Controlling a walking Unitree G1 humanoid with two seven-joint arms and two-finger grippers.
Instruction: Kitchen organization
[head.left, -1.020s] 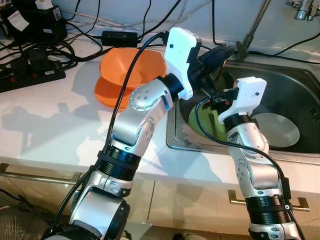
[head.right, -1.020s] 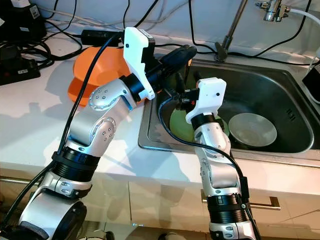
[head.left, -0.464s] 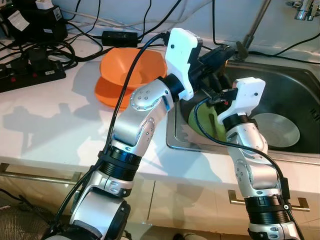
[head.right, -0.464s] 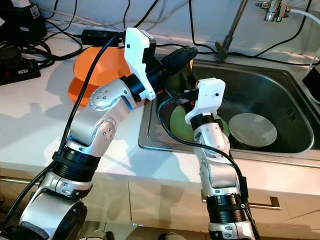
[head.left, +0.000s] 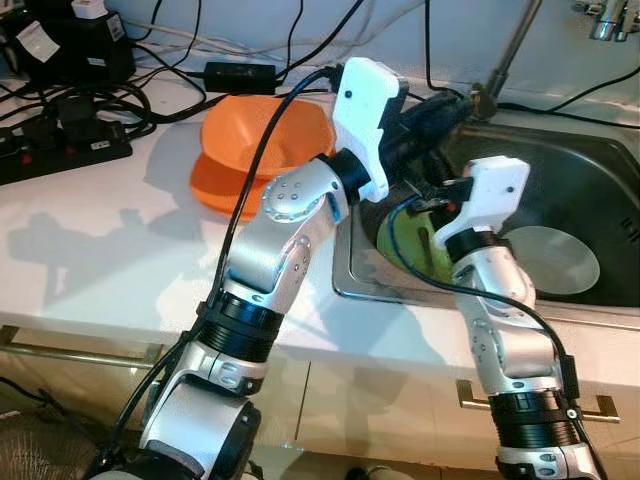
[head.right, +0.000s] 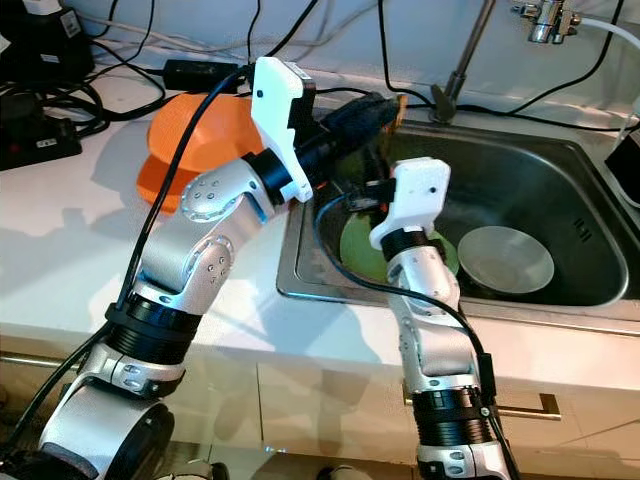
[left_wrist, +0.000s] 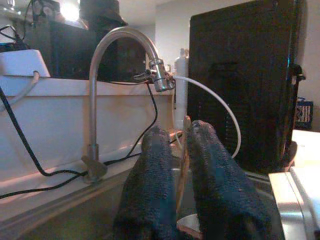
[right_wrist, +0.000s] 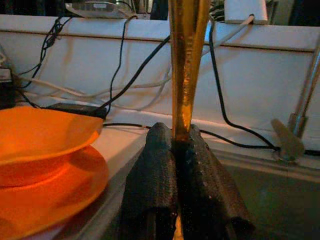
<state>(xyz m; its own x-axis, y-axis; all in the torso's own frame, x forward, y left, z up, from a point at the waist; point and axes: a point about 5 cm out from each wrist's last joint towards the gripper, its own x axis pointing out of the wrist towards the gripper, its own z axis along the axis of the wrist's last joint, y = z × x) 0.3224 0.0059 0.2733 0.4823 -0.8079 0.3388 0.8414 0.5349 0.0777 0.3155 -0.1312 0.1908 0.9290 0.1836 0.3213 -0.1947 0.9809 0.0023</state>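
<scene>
Two orange bowls (head.left: 262, 150) stacked on the surface (head.left: 100, 250); left claw (left_wrist: 186, 145) and right claw (right_wrist: 181, 137) both clamp the same wooden utensil (right_wrist: 187, 60)

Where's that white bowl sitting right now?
The white bowl sits on the bottom of the steel sink, on the robot's right, just beside the green plate and past the right arm.

A white table (head.left: 90, 260) fills the left of the frame, with black cables (head.left: 150, 90) and a power strip (head.left: 60, 150) at upper left. A steel sink (head.right: 560, 180) sits at right under a curved faucet (left_wrist: 100, 65). Pale cabinet fronts (head.left: 380, 410) with a metal handle (head.left: 470, 395) run along the bottom.
</scene>
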